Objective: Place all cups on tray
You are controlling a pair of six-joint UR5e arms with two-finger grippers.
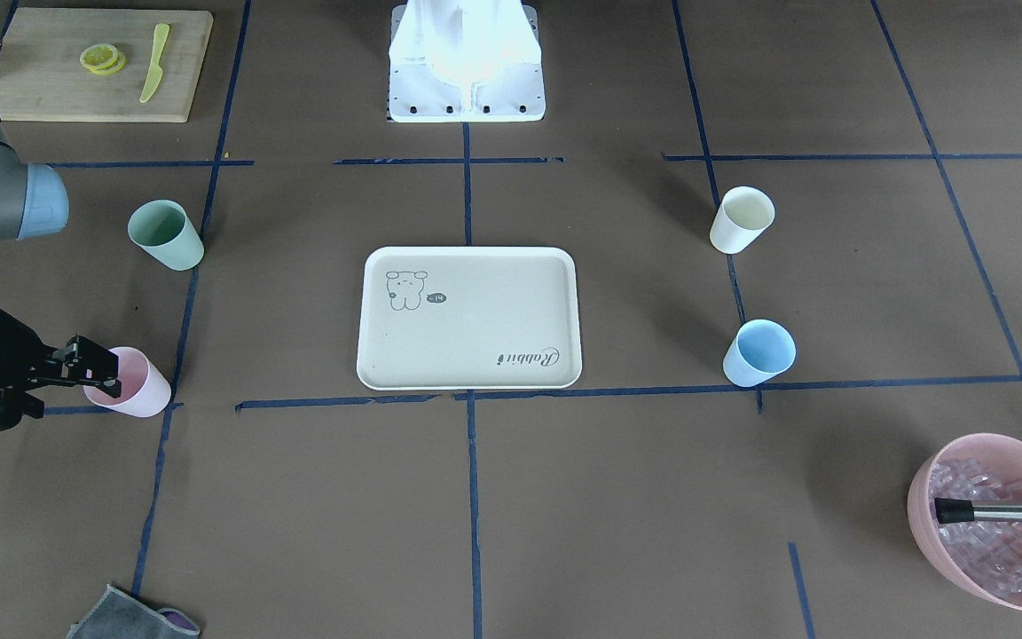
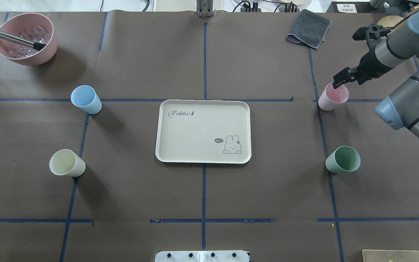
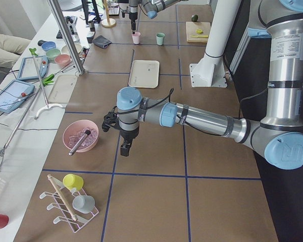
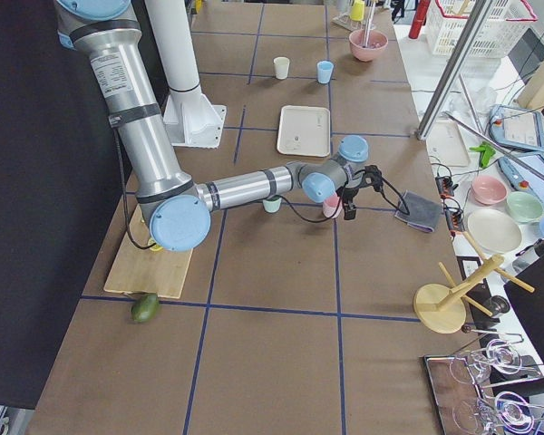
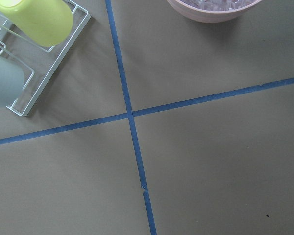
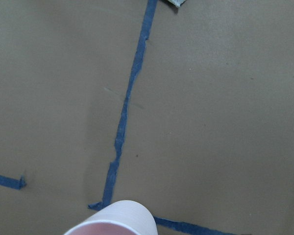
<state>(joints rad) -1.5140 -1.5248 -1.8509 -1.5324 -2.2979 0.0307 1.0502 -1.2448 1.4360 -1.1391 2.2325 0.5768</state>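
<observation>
One pink cup (image 1: 143, 390) near the right edge of the bench (image 1: 316, 515) has the right gripper (image 1: 107, 373) straddling its rim; it is not clamped.

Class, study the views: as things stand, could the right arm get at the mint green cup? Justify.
Probably yes. The green cup stands upright on that arm's side, with nothing between it and the right gripper. That gripper is busy at the rim of the pink cup, though.

Silver-grey tubular arms (image 3: 207, 120), pale blue joint caps (image 3: 128, 97) (one bears a UR logo (image 3: 289, 150)), white base (image 1: 467, 62).
</observation>
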